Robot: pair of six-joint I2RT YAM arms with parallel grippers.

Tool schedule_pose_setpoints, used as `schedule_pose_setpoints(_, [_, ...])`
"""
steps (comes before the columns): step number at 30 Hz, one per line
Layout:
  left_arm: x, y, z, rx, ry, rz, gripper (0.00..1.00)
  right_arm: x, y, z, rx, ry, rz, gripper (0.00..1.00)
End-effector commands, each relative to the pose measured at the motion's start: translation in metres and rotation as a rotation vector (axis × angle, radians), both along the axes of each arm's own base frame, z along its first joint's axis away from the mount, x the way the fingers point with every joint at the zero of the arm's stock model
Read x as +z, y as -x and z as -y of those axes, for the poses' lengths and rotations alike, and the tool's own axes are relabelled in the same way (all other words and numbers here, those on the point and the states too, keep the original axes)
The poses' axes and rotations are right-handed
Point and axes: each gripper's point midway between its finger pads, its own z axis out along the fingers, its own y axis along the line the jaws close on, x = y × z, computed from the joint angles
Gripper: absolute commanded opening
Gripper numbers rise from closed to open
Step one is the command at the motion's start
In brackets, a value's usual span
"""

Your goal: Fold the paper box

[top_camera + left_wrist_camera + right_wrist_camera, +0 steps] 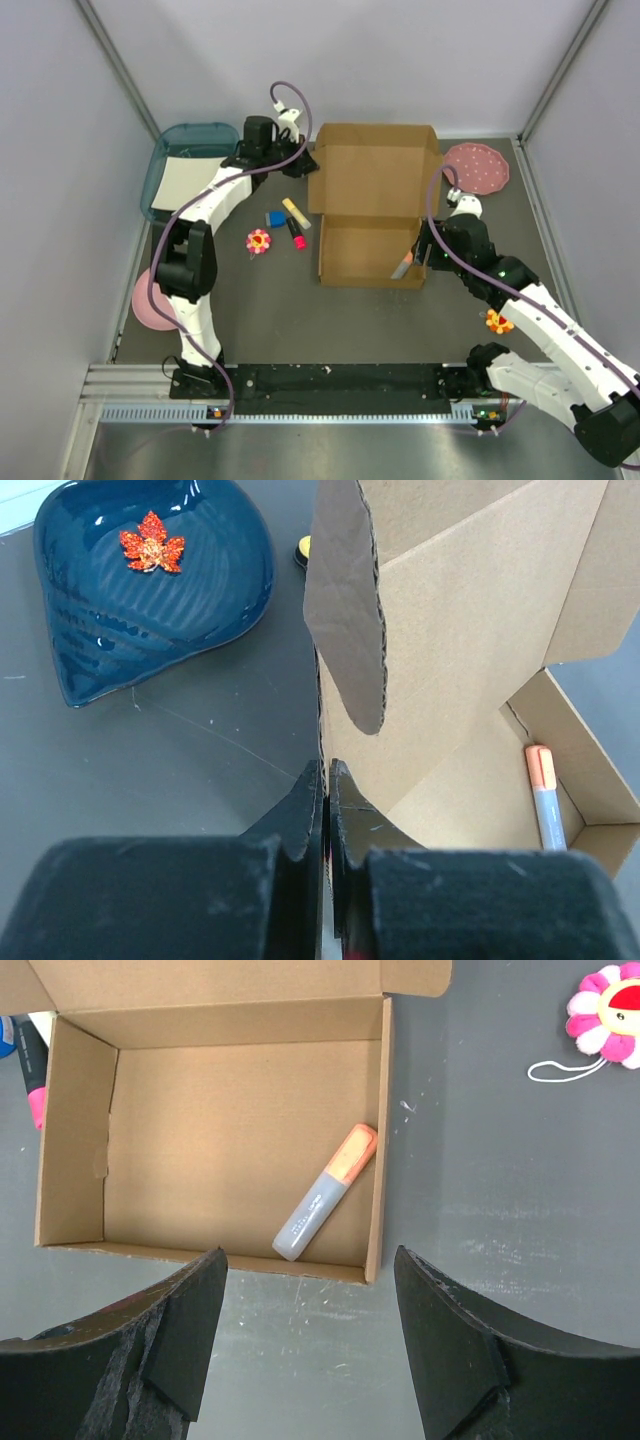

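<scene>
The brown paper box (368, 250) sits mid-table with its lid (372, 168) open and raised toward the back. It also shows in part of the right wrist view (220, 1130) and the left wrist view (470, 630). A grey marker with an orange cap (325, 1208) lies inside the box tray. My left gripper (308, 160) is at the lid's left edge, its jaws shut on the cardboard edge (328, 772). My right gripper (425, 252) is open and empty, just above the box's right wall, with its fingertips (205, 1270) apart over the table beside the box.
A teal tray with a white sheet (185, 165) stands at the back left and a pink plate (478, 167) at the back right. Blue, yellow and pink markers (290, 222) and a flower toy (259, 241) lie left of the box. A dark blue leaf dish (150, 590) shows in the left wrist view.
</scene>
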Motion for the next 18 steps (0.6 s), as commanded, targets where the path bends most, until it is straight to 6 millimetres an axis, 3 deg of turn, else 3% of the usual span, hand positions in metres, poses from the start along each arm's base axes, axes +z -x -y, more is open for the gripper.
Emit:
schedule_pose_setpoints(1, [0.028, 0.016, -0.001, -0.059, -0.005, 0.072, 0.0, 0.036, -0.006, -0.002, -0.017, -0.036, 0.084, 0.68])
schedule_pose_setpoints(6, [0.025, 0.039, -0.014, -0.039, -0.052, 0.044, 0.0, 0.061, -0.012, 0.025, -0.113, 0.043, 0.143, 0.69])
schedule_pose_setpoints(7, [0.023, 0.042, -0.018, -0.03, -0.064, 0.044, 0.0, 0.074, -0.015, 0.031, -0.133, 0.053, 0.173, 0.69])
schedule_pose_setpoints(12, [0.013, 0.067, -0.03, -0.012, -0.096, 0.047, 0.0, 0.098, -0.032, 0.067, -0.268, 0.042, 0.226, 0.7])
schedule_pose_setpoints(15, [0.021, 0.072, -0.03, -0.023, -0.115, 0.085, 0.0, 0.096, -0.049, 0.073, -0.264, -0.001, 0.23, 0.68])
schedule_pose_setpoints(16, [0.022, 0.073, -0.032, -0.021, -0.121, 0.091, 0.0, 0.097, -0.052, 0.062, -0.194, -0.054, 0.211, 0.68])
schedule_pose_setpoints(18, [0.031, 0.075, -0.033, -0.014, -0.114, 0.11, 0.0, 0.092, -0.059, 0.056, -0.148, -0.081, 0.177, 0.7])
